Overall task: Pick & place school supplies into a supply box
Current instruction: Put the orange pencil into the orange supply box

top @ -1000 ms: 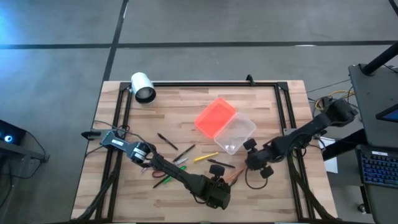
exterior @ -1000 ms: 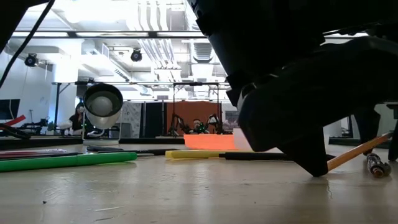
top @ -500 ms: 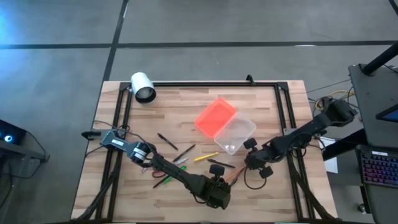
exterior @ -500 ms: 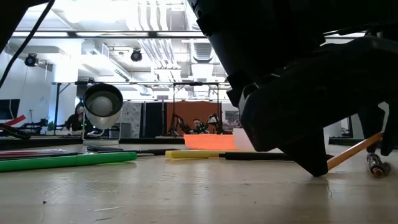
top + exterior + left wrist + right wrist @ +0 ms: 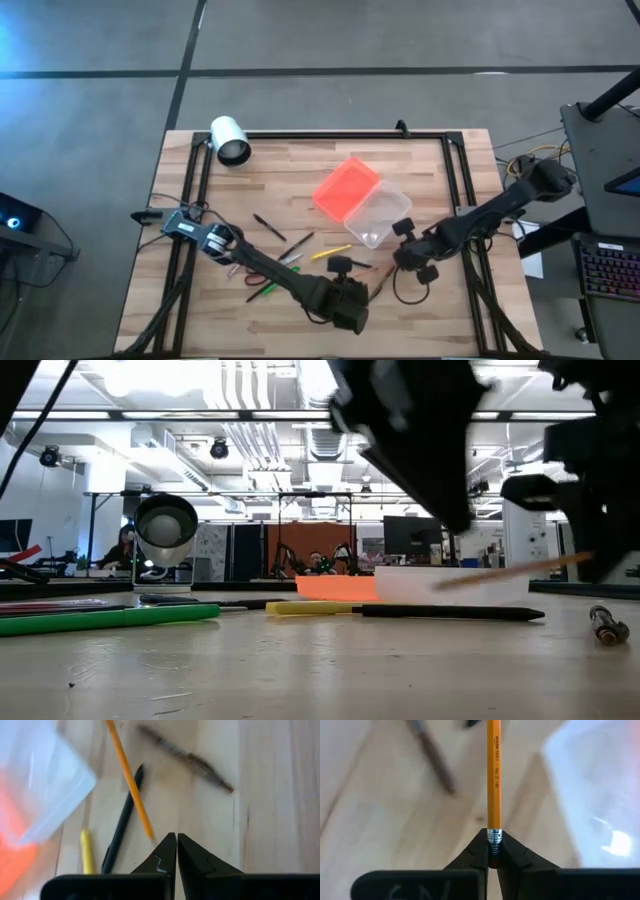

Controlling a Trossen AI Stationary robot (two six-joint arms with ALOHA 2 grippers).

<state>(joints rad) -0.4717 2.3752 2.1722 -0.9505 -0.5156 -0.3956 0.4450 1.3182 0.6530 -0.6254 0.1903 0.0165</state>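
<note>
My right gripper point(image 5: 493, 855) is shut on an orange pencil point(image 5: 493, 775), near the table's middle front point(image 5: 398, 262). The pencil also shows in the low view point(image 5: 510, 571) and in the left wrist view point(image 5: 131, 777). My left gripper point(image 5: 176, 840) is shut and empty above the table point(image 5: 360, 292), beside the pencil's free end. The clear supply box point(image 5: 381, 214) lies open with its orange lid point(image 5: 347, 187) beside it. A black pen point(image 5: 122, 827), a yellow marker point(image 5: 87, 851) and a brown pencil point(image 5: 190, 757) lie flat on the table. My right gripper pinches the pencil's eraser end point(image 5: 493, 839) between its two fingertips. The pencil runs straight on ahead of the fingers, in line with them. In the low view it hangs nearly level, its free end point(image 5: 440, 587) a little lower and clear of the table.
A white cylinder point(image 5: 230, 140) lies at the far left corner. More pens, among them a green one point(image 5: 110, 618), lie left of the middle point(image 5: 285, 258). A small metal-tipped piece point(image 5: 603, 625) lies at the right. A black frame point(image 5: 455, 160) edges the table.
My left gripper has risen off the table, where it stood low over the pencil. My right gripper has raised the pencil: it slanted with its free end down at the table and now hangs nearly level, clear of the wood.
</note>
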